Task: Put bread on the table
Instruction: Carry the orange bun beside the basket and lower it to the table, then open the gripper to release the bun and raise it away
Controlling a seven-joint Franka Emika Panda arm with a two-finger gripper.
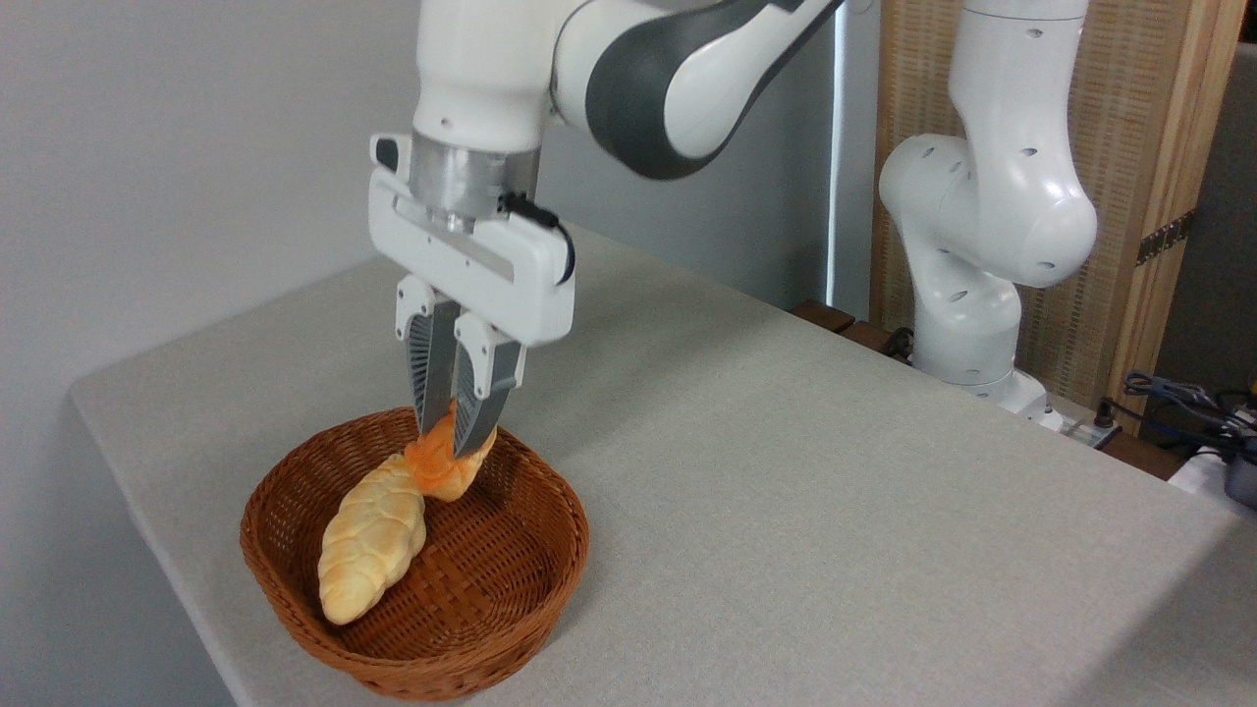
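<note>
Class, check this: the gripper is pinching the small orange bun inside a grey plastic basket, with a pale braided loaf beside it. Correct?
Not quite. The camera view shows a brown wicker basket, not grey plastic. The rest holds: the gripper pinches the bun, the loaf beside it.

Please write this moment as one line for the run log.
gripper: shut on bun | bun: over basket, beside loaf | table: no bread yet
</note>
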